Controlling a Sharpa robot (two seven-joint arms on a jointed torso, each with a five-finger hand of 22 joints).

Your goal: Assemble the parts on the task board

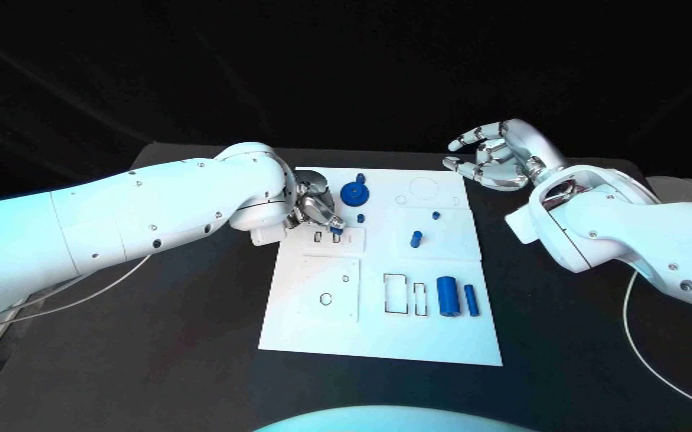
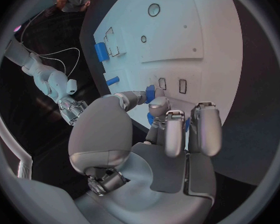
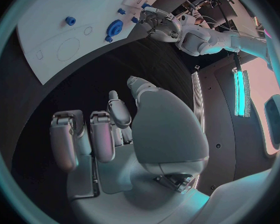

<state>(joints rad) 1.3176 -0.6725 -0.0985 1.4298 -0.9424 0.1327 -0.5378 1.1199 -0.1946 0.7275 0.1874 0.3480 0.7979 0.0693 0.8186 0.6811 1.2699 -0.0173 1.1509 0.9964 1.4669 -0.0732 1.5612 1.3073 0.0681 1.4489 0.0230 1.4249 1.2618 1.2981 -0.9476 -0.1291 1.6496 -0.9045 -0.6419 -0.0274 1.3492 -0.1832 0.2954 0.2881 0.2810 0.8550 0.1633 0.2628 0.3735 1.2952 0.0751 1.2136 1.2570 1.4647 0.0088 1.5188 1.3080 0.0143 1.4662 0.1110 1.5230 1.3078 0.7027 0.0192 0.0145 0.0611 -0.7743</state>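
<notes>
The white task board (image 1: 382, 337) is laid flat in the middle of the black table (image 1: 173, 352), long side running away from the robot. Closest in, toward the board's near right corner, a fat blue cylinder (image 1: 449, 296) and a thinner blue rod (image 1: 470, 299) are set side by side, just beside a couple of rectangular outlines. A bit further up, a short blue peg (image 1: 415, 239) is parked around the middle of the board, with a tiny blue piece (image 1: 436, 216) just past it.

Over by the board's left edge, the left hand (image 1: 317, 210) is held above the board, and a small blue part (image 2: 150, 92) is pinched between its fingertips (image 2: 159, 104), right next to two little slot outlines. Just beyond that hand, near the far left corner, a blue round disc (image 1: 353, 193) is lying flat.

The right hand (image 1: 493, 157) is held off the board altogether, above the table past its far right corner, fingers curled in loosely and nothing gripped in them.
</notes>
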